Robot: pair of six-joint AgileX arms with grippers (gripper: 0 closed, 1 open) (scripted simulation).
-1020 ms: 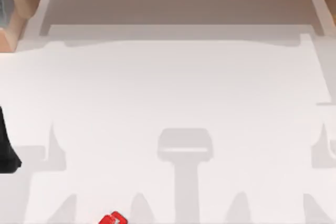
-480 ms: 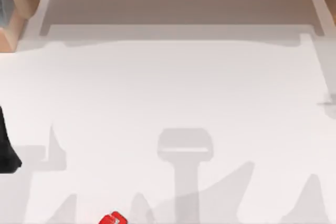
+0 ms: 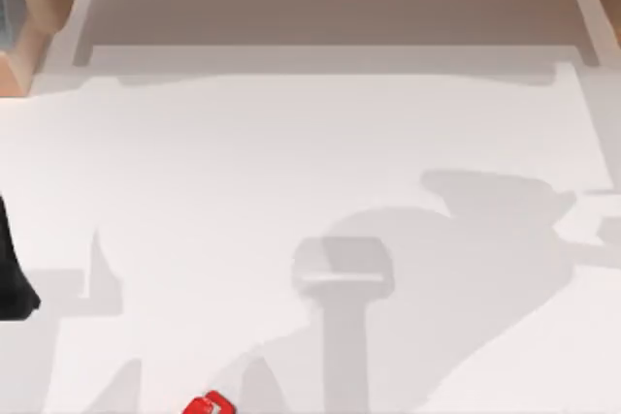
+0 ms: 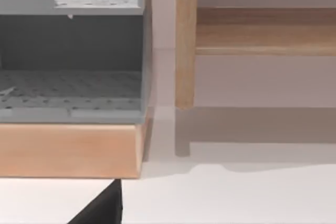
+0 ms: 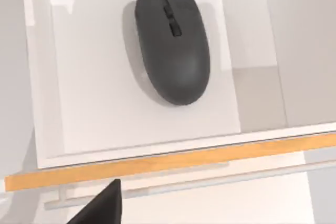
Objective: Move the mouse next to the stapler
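1 dark mouse [image 5: 172,45] is seen lying flat in the open white drawer near its wooden edge, untouched, in the right wrist view; 1 red stapler [image 3: 208,405] is recorded at the table's near edge, left of centre; finger states cannot be told.

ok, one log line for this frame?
phase: approach | mouse: untouched, on white surface, seen by right wrist camera | stapler: red, table's near edge, left of centre | left arm: at table's left edge

A grey perforated organiser [image 4: 71,56] sits on a wooden base [image 4: 68,150].
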